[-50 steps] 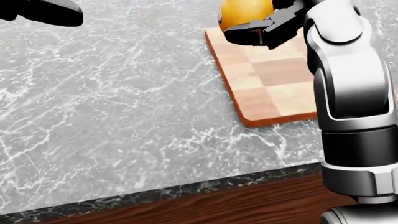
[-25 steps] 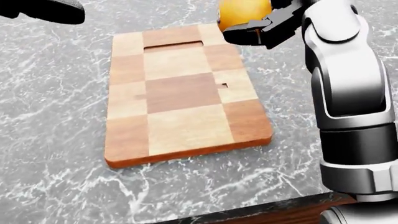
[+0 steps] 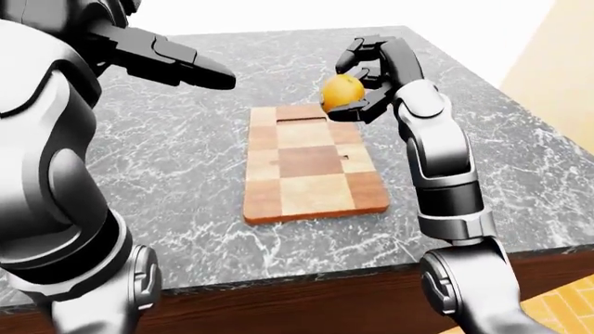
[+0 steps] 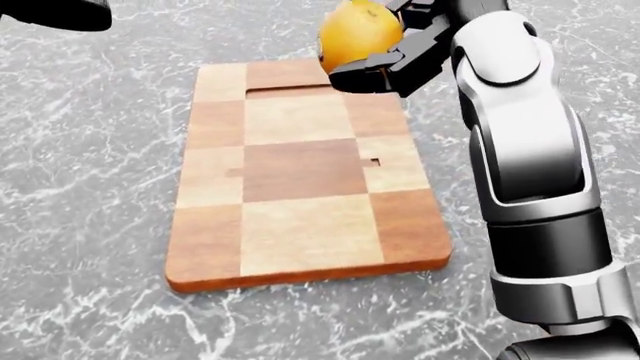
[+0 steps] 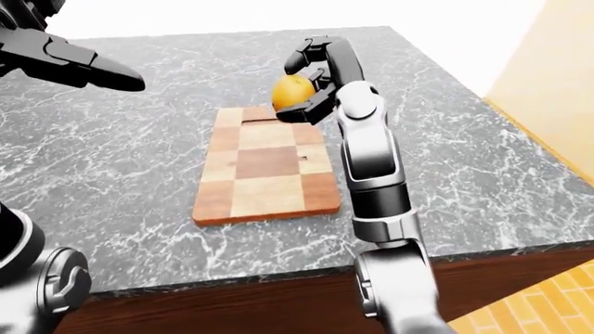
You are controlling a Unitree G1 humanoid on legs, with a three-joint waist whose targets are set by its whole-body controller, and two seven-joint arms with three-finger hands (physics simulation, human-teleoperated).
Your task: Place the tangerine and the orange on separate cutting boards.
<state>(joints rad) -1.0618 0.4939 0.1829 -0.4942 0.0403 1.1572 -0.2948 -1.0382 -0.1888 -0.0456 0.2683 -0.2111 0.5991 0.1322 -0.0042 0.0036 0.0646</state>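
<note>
Since a moment ago our head view swung so the whole checkered cutting board point(image 4: 305, 176) sits centered, right hand point(image 3: 371, 76) gripping the orange fruit point(image 3: 340, 89) above its top end, unplaced, while right-eye shows our left hand point(image 5: 69, 62) spread empty.

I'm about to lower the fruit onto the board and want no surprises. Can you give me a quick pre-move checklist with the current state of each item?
1. Right hand closed round the orange fruit: ok.
2. Fruit over the cutting board: ok, though it hangs over the board's top edge in the left-eye view, near the slot, not over the middle.
3. Board surface free of other things: ok.
4. Left hand away from the board: ok, raised at upper left, fingers open.
5. Whether this fruit is the tangerine or the orange: cannot tell.
6. Second board and second fruit located: not ok, neither shows.
</note>
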